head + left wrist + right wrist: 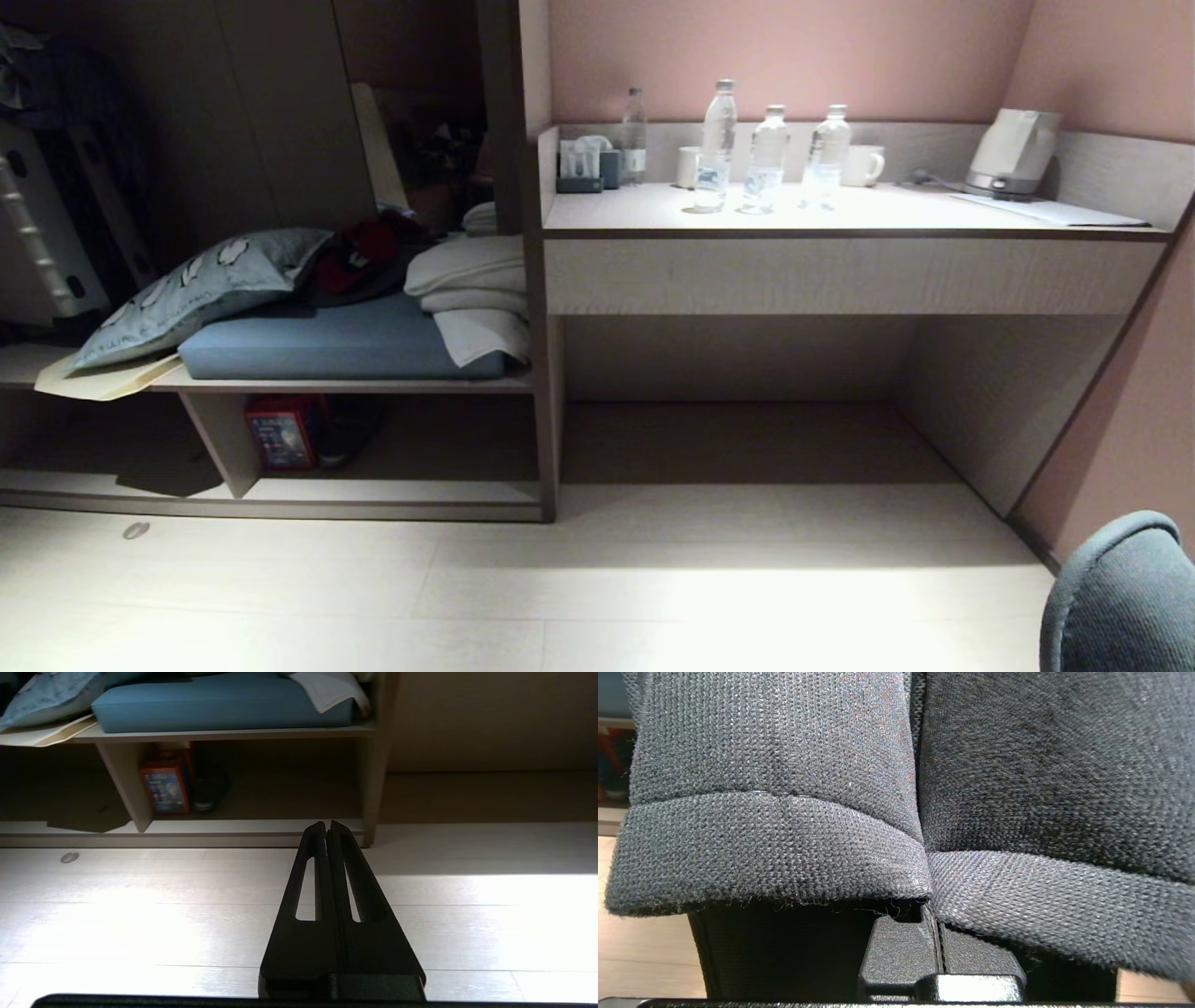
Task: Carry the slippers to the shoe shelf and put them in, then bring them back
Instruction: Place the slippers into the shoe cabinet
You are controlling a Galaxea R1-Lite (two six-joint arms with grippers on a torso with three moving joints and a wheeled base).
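The slippers [784, 765] fill the right wrist view as two dark knitted fabric uppers pressed side by side. My right gripper [935, 926] is shut on them where their hemmed edges meet, and its fingertips are hidden inside the fabric. The shoe shelf [392, 490] is the low open compartment at the lower left of the head view, with an upright divider [224, 439]. In the left wrist view my left gripper [327, 825] is shut and empty above the pale floor, and it points at the shoe shelf's base board [233, 827]. Neither arm shows in the head view.
A red box [280, 431] and a dark item [350, 429] stand inside the shelf by the divider. Above it lie a blue cushion [327, 345], a pillow and folded towels. The desk [840, 271] carries bottles, mugs and a kettle. A chair back [1120, 597] shows at the lower right.
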